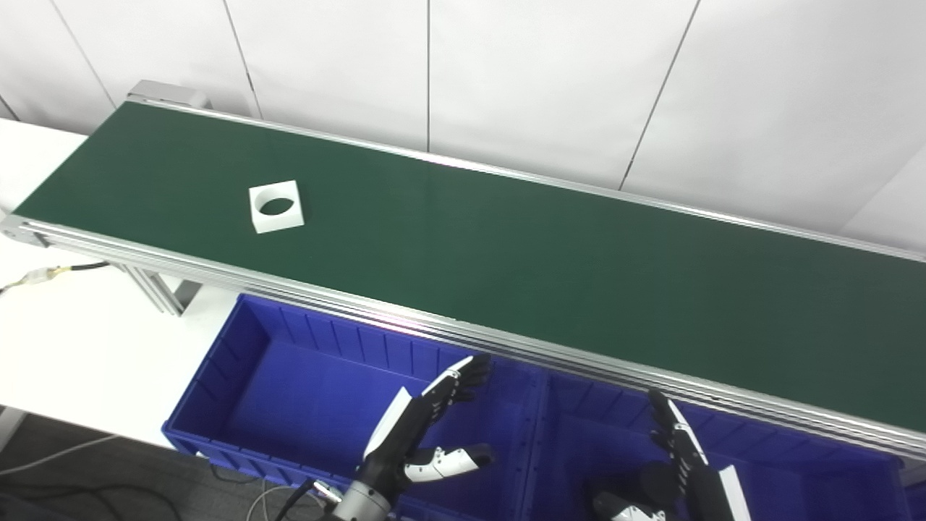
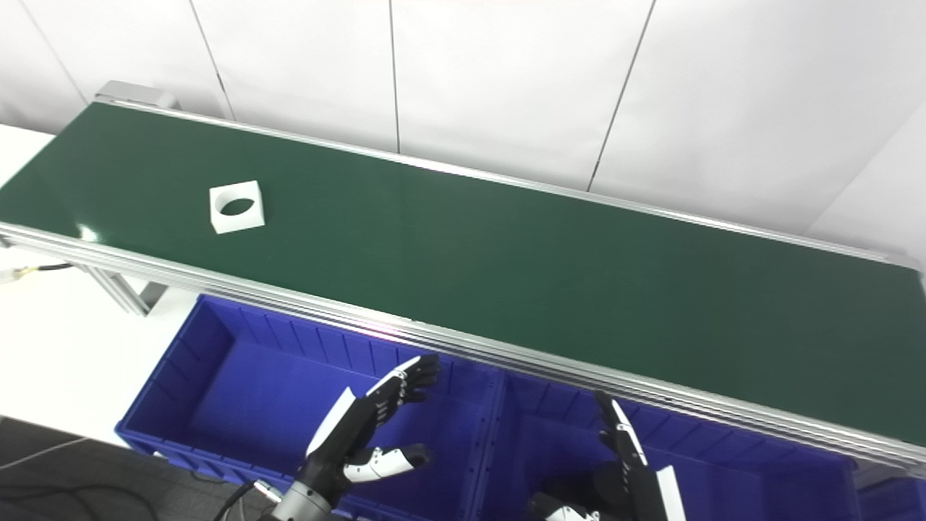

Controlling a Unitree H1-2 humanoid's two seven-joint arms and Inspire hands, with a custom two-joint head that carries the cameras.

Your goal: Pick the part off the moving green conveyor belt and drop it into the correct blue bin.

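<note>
Two black-and-white robot hands low in the frame, both above the bins and short of the belt. Left hand (image 1: 423, 430) raised over the left blue plastic bin (image 1: 239, 376), palm turned inward, fingers (image 1: 463, 376) stretched up and forward toward the belt's near rail, thumb jutting out sideways to the right — spread wide, nothing in its grasp. Right hand (image 1: 676, 470) over the right blue plastic bin (image 1: 796, 463), partly cut off by the bottom edge, fingers pointing up and slightly left, thumb low beside the palm — also released and empty. Just beyond the fingertips, the ribbed aluminium side rail (image 1: 506, 344) of the long dark green conveyor belt (image 1: 542, 246), running diagonally from upper left to lower right. Far up the belt toward its left end, well apart from both hands: a white square block with a round hole through its middle (image 1: 275, 206), lying flat on the green surface. Behind the belt, white wall panels (image 1: 550, 79).
</note>
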